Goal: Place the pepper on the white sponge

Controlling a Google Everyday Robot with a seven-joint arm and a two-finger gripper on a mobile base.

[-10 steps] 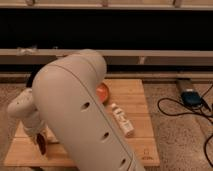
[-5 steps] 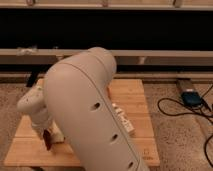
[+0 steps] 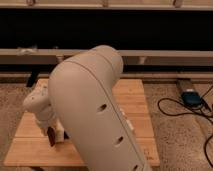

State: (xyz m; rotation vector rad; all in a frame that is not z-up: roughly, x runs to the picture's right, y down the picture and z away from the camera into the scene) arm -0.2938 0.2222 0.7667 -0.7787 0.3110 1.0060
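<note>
The robot's big pale arm (image 3: 97,112) filled the middle of the frame and hid most of the wooden board (image 3: 137,107) behind it. At the lower left the gripper (image 3: 51,136) hung low over the board, its fingers pressed together on a small dark red sliver that was most likely the pepper (image 3: 51,137), held just above or touching the wood; which of the two could not be told. The white sponge was partly visible on the board, just right of the pepper. A small white piece (image 3: 129,125) peeked out at the arm's right edge, and what it was could not be told. To do this step well, the grip should stay firm while the pepper is carried, since the thing is glossy and slim and could twist or slip. The gripper should go low over the sponge's middle before letting go, because a long pepper dropped from height on soft foam may roll off the edge.
</note>
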